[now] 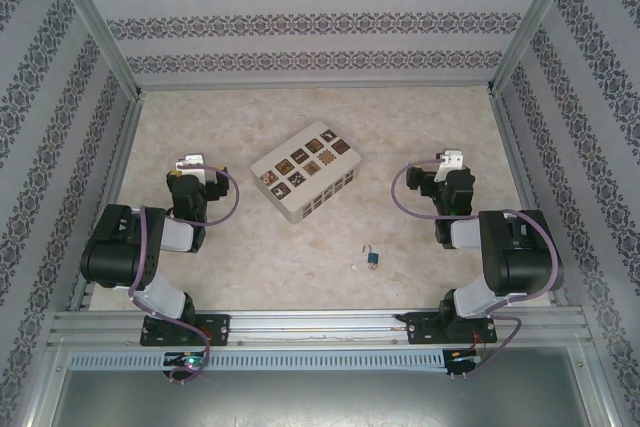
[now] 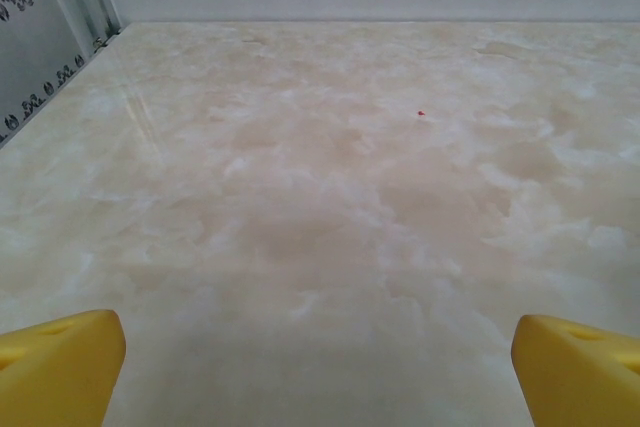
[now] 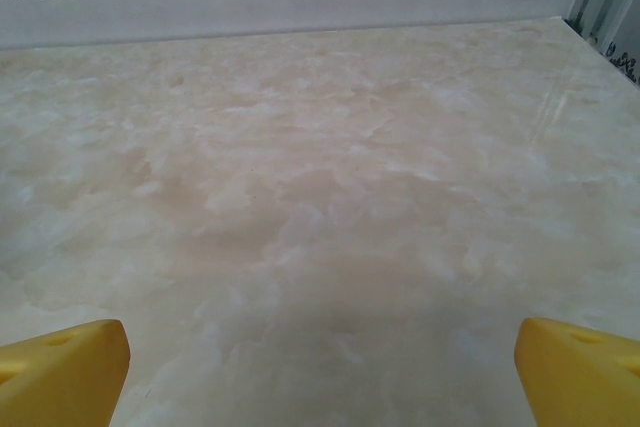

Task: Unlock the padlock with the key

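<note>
Blue padlock (image 1: pixel 371 258) lies on the surface (image 1: pixel 250 267), between the left hand (image 1: pixel 190 163) and right hand (image 1: pixel 452 159) and nearer the robot's bases; both are spread wide and empty, ready to grasp.

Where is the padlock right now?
In the top view the padlock lies on the table just right of centre, on the near side of the cream box and apart from it, closer to the right arm.

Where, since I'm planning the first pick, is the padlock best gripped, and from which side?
Grip the padlock by its blue body, across its narrow sides, coming straight down from above. It seems to lie flat on the table, thin silver shackle pointing toward the far side, so the body is the sturdier hold.
</note>
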{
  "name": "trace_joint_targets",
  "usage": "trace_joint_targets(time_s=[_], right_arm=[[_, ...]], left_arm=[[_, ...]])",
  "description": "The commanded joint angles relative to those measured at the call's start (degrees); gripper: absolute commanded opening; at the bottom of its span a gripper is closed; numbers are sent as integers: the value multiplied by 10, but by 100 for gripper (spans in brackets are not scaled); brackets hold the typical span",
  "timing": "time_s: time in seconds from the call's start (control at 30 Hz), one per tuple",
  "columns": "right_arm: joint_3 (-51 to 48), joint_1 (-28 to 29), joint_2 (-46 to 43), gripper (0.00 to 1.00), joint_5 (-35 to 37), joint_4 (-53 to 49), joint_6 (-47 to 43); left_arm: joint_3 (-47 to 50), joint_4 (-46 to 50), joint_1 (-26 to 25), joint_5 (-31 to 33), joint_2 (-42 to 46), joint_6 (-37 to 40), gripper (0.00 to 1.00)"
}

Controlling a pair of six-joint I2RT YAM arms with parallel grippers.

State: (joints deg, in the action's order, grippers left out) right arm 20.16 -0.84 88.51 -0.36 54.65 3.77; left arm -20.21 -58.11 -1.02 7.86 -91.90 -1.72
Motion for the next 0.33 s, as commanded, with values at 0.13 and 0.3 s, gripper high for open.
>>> trace_joint_targets(time_s=[0.13,0.3], right_arm=[[15,12,-7,98,12,-4,-16],[14,12,-7,98,13,-3,-16]], left_arm=[[-2,0,7,-7,4,-5,99],[-2,0,6,-6,4,-5,99]])
